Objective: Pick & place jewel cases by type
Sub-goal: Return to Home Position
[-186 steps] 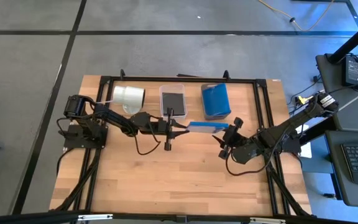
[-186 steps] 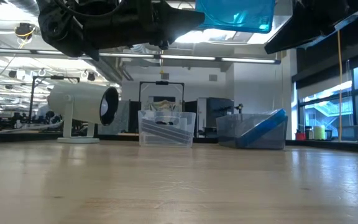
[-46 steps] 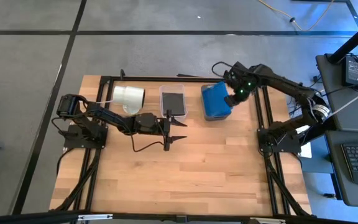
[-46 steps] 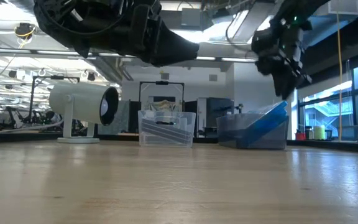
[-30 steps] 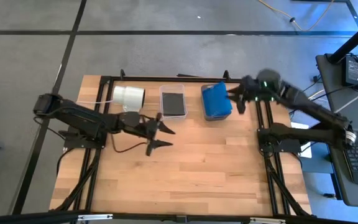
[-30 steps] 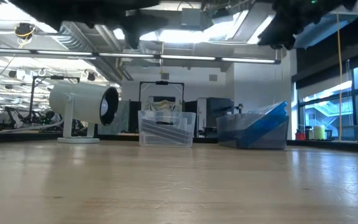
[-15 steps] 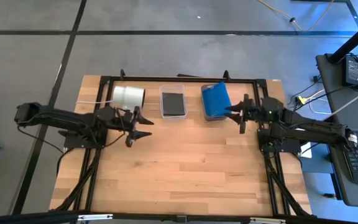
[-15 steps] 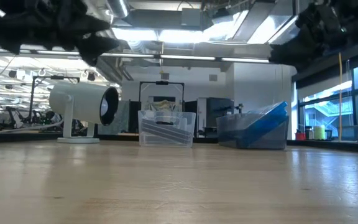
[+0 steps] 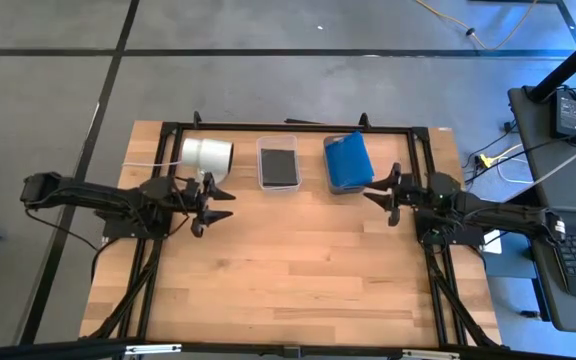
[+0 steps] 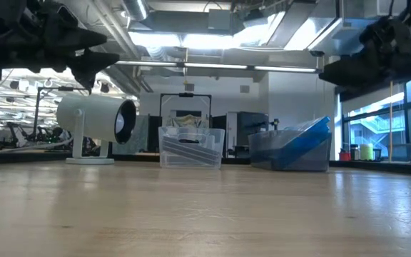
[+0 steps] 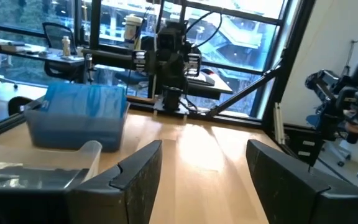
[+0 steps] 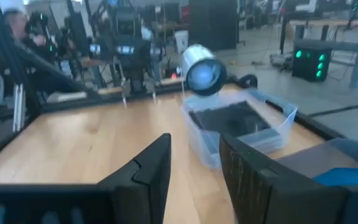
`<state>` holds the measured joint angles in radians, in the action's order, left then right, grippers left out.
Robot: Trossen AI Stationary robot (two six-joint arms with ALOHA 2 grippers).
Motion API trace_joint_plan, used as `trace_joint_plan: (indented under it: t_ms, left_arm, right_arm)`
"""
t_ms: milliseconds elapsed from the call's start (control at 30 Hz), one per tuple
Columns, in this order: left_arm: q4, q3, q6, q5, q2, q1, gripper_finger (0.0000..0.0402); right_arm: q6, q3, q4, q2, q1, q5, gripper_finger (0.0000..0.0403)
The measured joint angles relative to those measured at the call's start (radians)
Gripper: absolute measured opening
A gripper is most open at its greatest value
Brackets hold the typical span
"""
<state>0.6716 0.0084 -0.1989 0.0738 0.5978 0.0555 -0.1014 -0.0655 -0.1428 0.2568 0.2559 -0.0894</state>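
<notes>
**Cases sorted into bins; both grippers empty**

In the high view, no case lay loose on the table. The blue jewel cases filled the grey bin at upper centre-right, with one tilted against its wall. The dark jewel cases sat in the clear bin just left of it. Your left gripper hung mid-left and your right gripper mid-right, both with jaws parted and holding nothing. Judged: the cases are light, stiff, slick and crack-prone, so pinch them gently on opposite edges.

Sorted by colour: dark jewel cases lying flat in the clear bin; translucent blue jewel cases filling the neighbouring grey bin, uppermost tilted, one edge above the rim.
</notes>
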Motion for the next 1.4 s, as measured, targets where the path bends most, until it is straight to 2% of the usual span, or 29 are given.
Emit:
trace_joint_plan:
  t_ms: [167, 467, 700, 933, 1100, 1400]
  left_arm:
    - [-0.112, 0.000, 0.001, -0.004, -0.115, 0.000, 0.0226]
    - [-0.406, 0.000, 0.027, -0.048, -0.416, 0.000, 0.0229]
    - [-0.596, 0.000, 0.028, -0.087, -0.596, 0.000, 0.0228]
    - [-0.630, 0.000, 0.020, -0.113, -0.588, 0.000, 0.0228]
    - [-0.633, 0.000, 0.027, -0.103, -0.587, 0.000, 0.0227]
    - [-0.631, 0.000, 0.029, -0.103, -0.587, 0.000, 0.0228]
  right_arm:
    - [-0.022, 0.007, 0.056, -0.083, 0.000, 0.010, 0.0140]
    - [-0.016, 0.007, 0.194, -0.254, 0.000, 0.044, 0.0140]
    - [0.015, 0.039, 0.149, -0.256, 0.000, 0.072, 0.0140]
    - [0.039, 0.059, 0.085, -0.256, 0.001, 0.074, 0.0140]
    - [0.058, 0.059, 0.105, -0.252, 0.001, 0.147, 0.0140]
    - [0.054, 0.059, 0.107, -0.247, 0.001, 0.141, 0.0140]
